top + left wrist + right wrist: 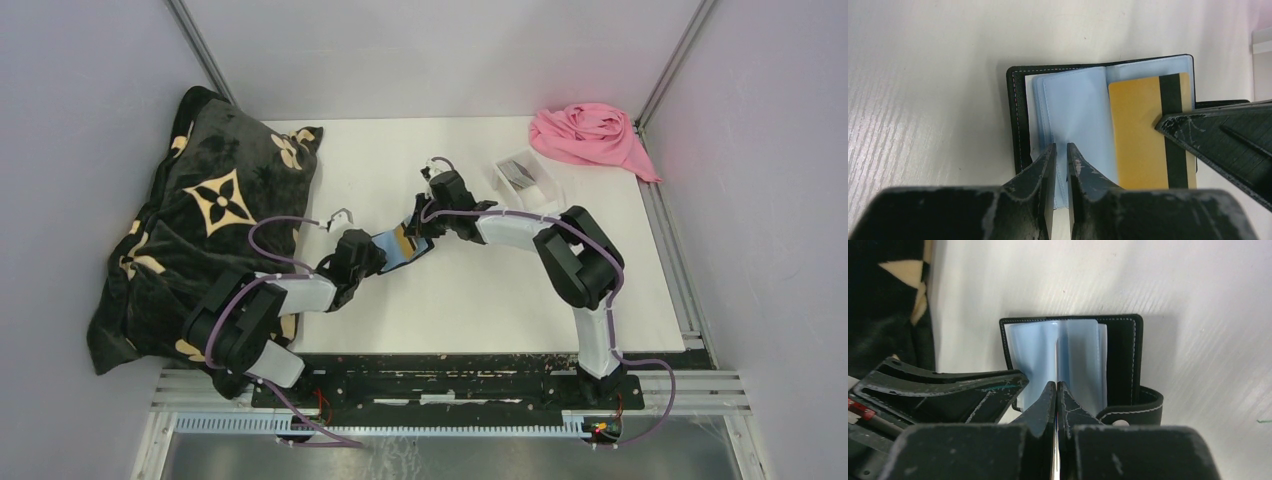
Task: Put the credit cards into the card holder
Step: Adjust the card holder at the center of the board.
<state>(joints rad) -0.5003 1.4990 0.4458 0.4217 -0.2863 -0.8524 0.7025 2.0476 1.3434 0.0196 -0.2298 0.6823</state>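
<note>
The black card holder [392, 258] lies open on the white table, its blue-grey sleeves [1073, 105] fanned up. My left gripper [1061, 146] is shut on the near edge of one blue sleeve, which puckers at the jaws. A gold credit card [1138, 130] with a black stripe is over the holder's right half; whether it sits inside a sleeve is unclear. My right gripper [1056, 384] is shut on this card, seen edge-on as a thin sliver between the jaws. The holder's strap with its metal stud [1120, 423] curls out beside it.
A dark patterned blanket [200, 220] covers the table's left side, close to the left arm. A clear plastic tray [525, 175] stands at the back right, with a pink cloth [590, 135] beyond it. Grey walls enclose the table on three sides.
</note>
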